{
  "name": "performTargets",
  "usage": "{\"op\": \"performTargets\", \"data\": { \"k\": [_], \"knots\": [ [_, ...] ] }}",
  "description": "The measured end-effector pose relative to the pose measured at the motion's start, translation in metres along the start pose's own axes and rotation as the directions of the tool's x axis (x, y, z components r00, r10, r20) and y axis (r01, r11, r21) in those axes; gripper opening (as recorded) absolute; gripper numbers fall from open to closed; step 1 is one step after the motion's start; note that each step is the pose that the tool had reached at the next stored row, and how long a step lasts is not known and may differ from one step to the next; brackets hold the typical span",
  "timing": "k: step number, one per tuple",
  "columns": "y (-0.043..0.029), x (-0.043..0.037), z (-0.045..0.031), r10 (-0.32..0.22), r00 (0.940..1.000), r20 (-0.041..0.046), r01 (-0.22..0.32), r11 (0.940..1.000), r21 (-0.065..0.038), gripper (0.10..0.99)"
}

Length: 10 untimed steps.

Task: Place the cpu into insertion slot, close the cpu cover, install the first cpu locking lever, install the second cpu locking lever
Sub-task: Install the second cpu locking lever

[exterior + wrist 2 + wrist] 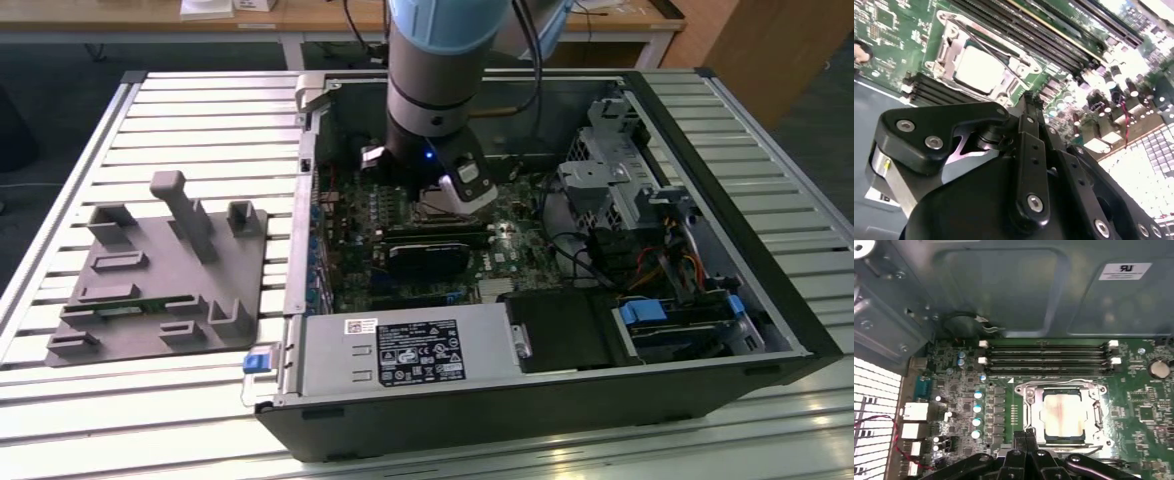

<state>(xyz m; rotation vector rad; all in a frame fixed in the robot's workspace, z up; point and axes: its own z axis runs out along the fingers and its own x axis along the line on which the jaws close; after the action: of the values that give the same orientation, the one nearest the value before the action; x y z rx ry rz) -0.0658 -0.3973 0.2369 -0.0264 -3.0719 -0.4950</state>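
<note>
place: lab | evidence: slatted aluminium bench [134, 150]; wooden desks [307, 18]; open computer case [561, 400]

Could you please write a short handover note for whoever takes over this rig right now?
Gripper: fingers together, holding nothing, just above the board beside the insertion slot.
The cpu sits in the slot in both wrist views.
The cpu cover lies down around the chip.
Done: cpu placed, cover closed.
Locking levers: thin wire levers run along the socket edges; whether either is latched cannot be told.

Arm [434, 70] descends near-vertical from exterior view's top, wrist pointing down. Gripper [1026, 436] low at arm's end, black linkages prominent in both wrist views. Jaws pressed together, tips meeting, nothing between them.
</note>
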Motion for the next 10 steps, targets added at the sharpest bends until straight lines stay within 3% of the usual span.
{"op": "performTargets", "data": {
  "k": [10],
  "knots": [
    [0.0005, -0.0309, -0.0009, 0.004, 0.9999, -0.0111, -0.004, 1.0, -0.005, 0.106]
  ]
}}
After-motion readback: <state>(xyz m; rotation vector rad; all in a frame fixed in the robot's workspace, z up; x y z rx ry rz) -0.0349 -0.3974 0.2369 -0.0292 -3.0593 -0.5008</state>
